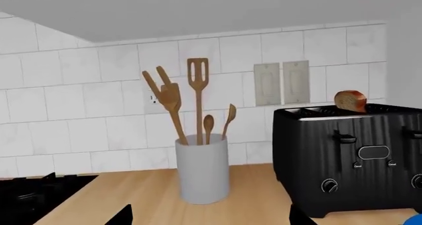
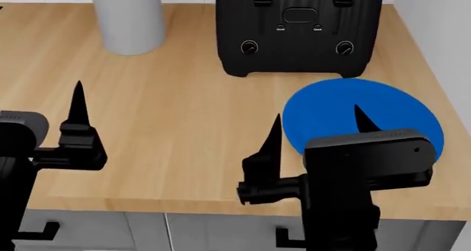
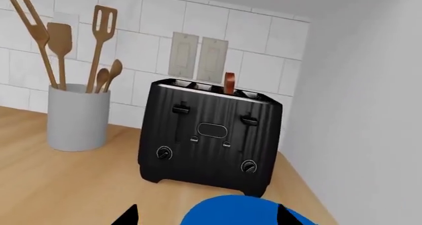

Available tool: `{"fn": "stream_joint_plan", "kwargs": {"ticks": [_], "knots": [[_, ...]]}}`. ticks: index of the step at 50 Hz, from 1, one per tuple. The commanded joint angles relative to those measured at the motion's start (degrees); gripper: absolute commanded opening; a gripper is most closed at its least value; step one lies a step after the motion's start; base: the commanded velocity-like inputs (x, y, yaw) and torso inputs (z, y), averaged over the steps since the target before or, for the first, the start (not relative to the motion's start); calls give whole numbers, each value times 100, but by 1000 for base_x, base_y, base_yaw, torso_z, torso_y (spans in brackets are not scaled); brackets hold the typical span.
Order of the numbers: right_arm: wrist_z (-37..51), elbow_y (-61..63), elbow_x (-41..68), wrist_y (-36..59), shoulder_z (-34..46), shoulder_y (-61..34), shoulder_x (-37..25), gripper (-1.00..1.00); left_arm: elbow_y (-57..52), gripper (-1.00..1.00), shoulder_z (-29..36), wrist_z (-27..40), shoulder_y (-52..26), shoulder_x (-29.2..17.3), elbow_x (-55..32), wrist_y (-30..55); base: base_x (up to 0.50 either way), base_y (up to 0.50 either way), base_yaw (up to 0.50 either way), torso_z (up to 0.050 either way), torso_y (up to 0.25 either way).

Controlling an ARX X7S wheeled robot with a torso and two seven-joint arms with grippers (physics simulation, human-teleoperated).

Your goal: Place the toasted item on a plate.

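Observation:
The toasted item [image 1: 349, 101] sticks up out of a slot of the black toaster [image 1: 349, 165]; in the right wrist view the toasted item [image 3: 229, 83] shows edge-on above the toaster [image 3: 209, 136]. The head view cuts off the top of the toaster [image 2: 298, 30], so the slice is hidden there. In front of the toaster lies the blue plate [image 2: 383, 105], also seen as the plate [image 3: 247, 214]. My right gripper [image 2: 318, 125] hangs open over the plate's near left part, holding nothing. My left gripper [image 2: 52, 118] is open and empty near the counter's front left.
A grey utensil crock [image 2: 129, 19] with wooden spoons and spatulas [image 1: 197, 81] stands left of the toaster. A black stovetop [image 1: 33, 195] lies further left. A white side wall [image 2: 442, 25] bounds the counter [image 2: 176, 113] on the right; tiled backsplash with outlets [image 3: 197, 57] behind.

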State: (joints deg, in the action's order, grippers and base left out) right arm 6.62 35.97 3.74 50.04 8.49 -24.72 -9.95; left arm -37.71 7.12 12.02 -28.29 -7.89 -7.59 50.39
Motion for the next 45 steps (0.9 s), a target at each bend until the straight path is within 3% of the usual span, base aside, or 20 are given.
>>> {"fn": "stream_joint_plan", "kwargs": {"ticks": [1, 14, 23, 30, 45], "knots": [[-40, 116, 163, 245, -152, -207, -14, 100, -117, 100, 30, 41, -280, -37, -75, 291, 500, 0, 0, 50, 25], [24, 408, 148, 661, -25, -477, -91, 100, -346, 100, -78, 109, -550, -21, -234, 765, 500, 0, 0, 50, 26], [-224, 1236, 472, 2719, -252, -1967, -176, 100, -576, 100, -111, 106, -1613, 84, -521, 2161, 57, 0, 0, 46, 21], [-392, 1336, 646, 3694, -293, -2925, -225, 100, -262, 100, -480, 103, -2737, 131, -617, 2802, 0, 0, 0, 1, 0], [-338, 1078, 995, 3991, -442, -3565, -281, 100, -303, 100, -664, 180, -3149, 127, -707, 3174, 389, 0, 0, 0, 0]]}}
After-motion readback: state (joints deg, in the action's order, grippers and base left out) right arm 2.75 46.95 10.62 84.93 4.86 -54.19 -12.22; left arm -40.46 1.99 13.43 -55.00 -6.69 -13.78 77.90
